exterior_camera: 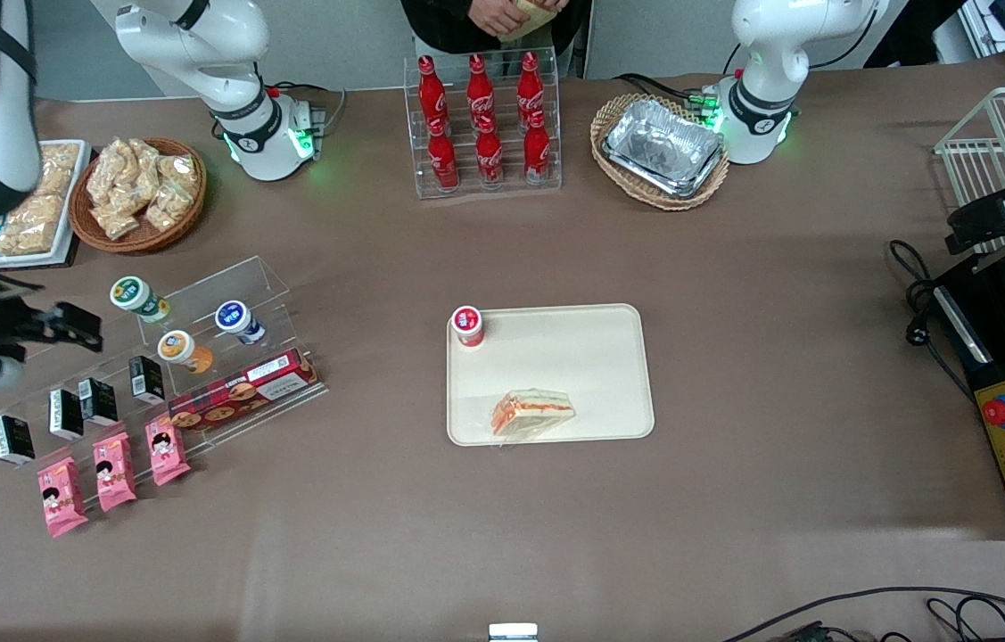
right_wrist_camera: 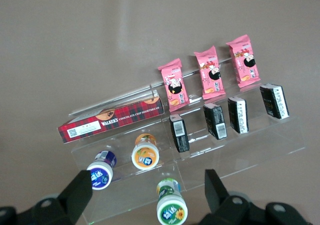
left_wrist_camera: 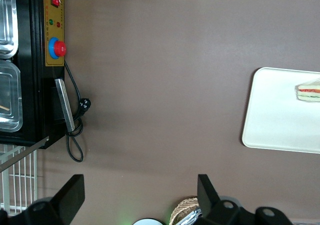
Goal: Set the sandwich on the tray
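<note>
Sandwich on tray, my gripper off at the display rack

My gripper (exterior_camera: 65, 325) hangs open and empty at the front view's left edge; the sandwich (exterior_camera: 533, 414) lies well apart at centre, on the tray (exterior_camera: 591, 357) near its lower rim, long axis along that rim.

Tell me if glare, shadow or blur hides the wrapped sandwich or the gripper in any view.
Front view: even light, the clear-wrapped triangular sandwich sharp on the cream-beige rectangular tray, faint sheen on the wrap; the right arm's gripper dark but distinct above the clear acrylic snack rack. Left wrist view: sandwich cut off at the frame edge. Right wrist view: fingers open, slightly soft; rack sharp.
</note>
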